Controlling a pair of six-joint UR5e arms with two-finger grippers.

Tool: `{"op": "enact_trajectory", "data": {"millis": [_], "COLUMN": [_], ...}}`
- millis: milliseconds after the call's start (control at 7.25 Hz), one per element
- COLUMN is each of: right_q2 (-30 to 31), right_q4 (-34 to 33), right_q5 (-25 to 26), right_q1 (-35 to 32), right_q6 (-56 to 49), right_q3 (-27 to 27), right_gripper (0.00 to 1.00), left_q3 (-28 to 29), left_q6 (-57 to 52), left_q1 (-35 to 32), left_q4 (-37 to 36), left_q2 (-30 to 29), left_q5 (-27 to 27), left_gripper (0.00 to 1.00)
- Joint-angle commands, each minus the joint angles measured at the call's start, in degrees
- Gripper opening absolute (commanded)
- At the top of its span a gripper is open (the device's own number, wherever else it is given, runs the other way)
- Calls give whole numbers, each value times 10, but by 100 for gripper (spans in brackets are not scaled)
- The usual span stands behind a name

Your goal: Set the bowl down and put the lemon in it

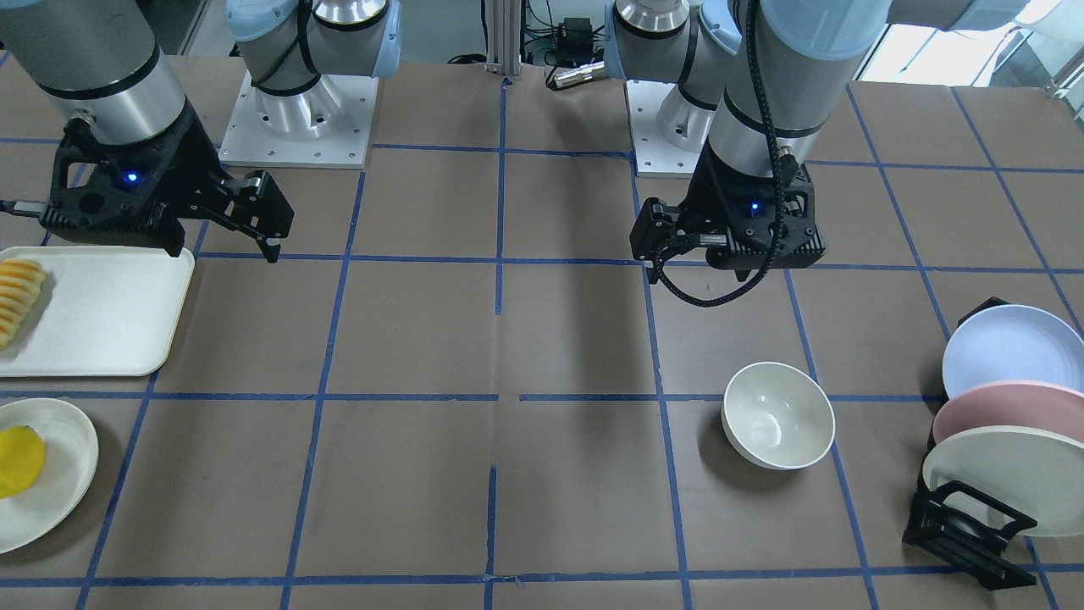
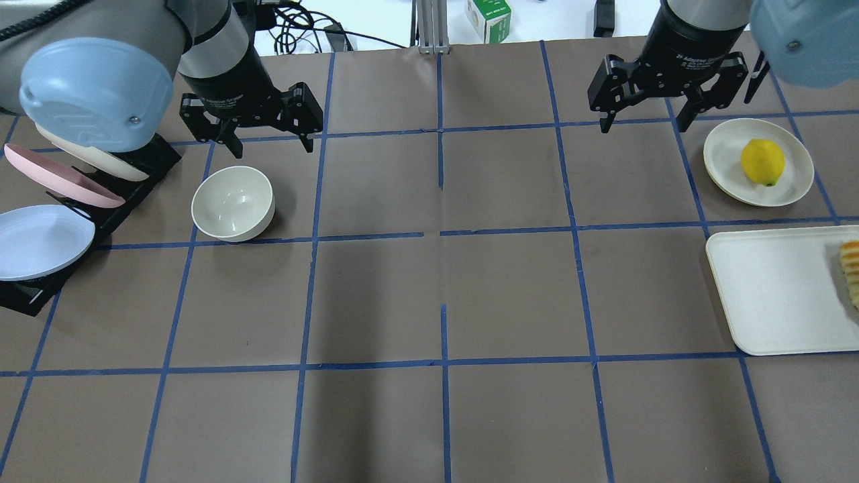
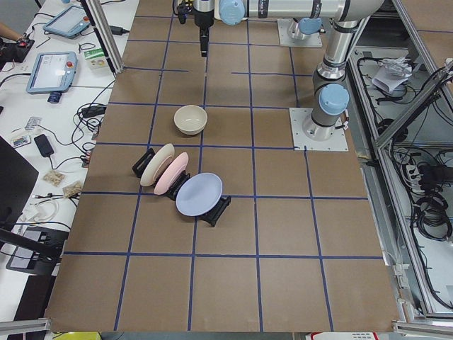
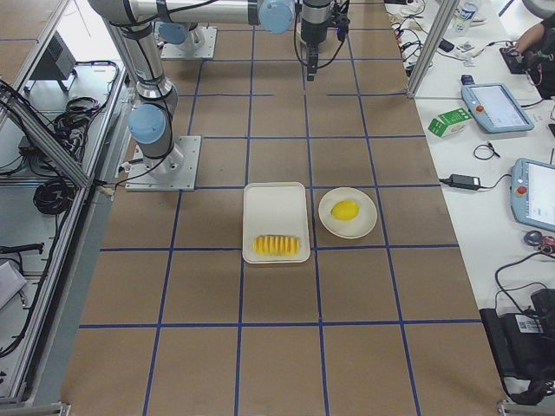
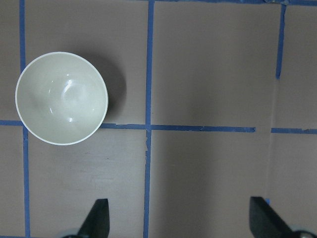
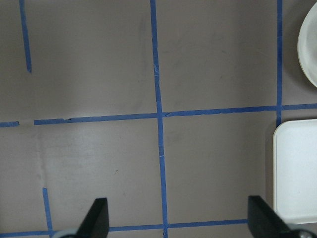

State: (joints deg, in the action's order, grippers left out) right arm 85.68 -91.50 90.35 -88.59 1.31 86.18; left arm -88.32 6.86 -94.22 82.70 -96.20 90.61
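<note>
The cream-white bowl (image 2: pixel 233 203) stands upright and empty on the brown table, also in the front view (image 1: pixel 777 415) and the left wrist view (image 5: pixel 62 98). My left gripper (image 2: pixel 272 146) is open and empty, hovering above the table to the right of the bowl; it also shows in the front view (image 1: pixel 654 254) and its own wrist view (image 5: pixel 181 220). The yellow lemon (image 2: pixel 762 162) lies on a flat cream plate (image 2: pixel 721 144), and also shows in the front view (image 1: pixel 19 460). My right gripper (image 2: pixel 644 124) is open and empty, above the table to the left of that plate.
A cream rectangular tray (image 2: pixel 772 288) with pale sliced food (image 2: pixel 851 268) lies near the lemon plate. A black rack (image 2: pixel 134 194) holding blue, pink and cream plates stands left of the bowl. Blue tape lines grid the table.
</note>
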Motion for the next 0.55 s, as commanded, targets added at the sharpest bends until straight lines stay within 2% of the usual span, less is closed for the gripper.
{"op": "enact_trajectory", "data": {"millis": [0, 414], "right_q2": [-1, -1], "right_q4": [0, 4], "right_q5": [1, 6], "right_q1": [0, 1], "right_q6": [-1, -8], "right_q3": [2, 2], "right_gripper": [100, 100], "left_q3": [0, -9], "left_q6": [0, -14], "left_q1": [0, 15], "left_q4": [0, -7], "left_q2": [0, 0], "left_q5": [2, 1], "left_gripper": [100, 100]}}
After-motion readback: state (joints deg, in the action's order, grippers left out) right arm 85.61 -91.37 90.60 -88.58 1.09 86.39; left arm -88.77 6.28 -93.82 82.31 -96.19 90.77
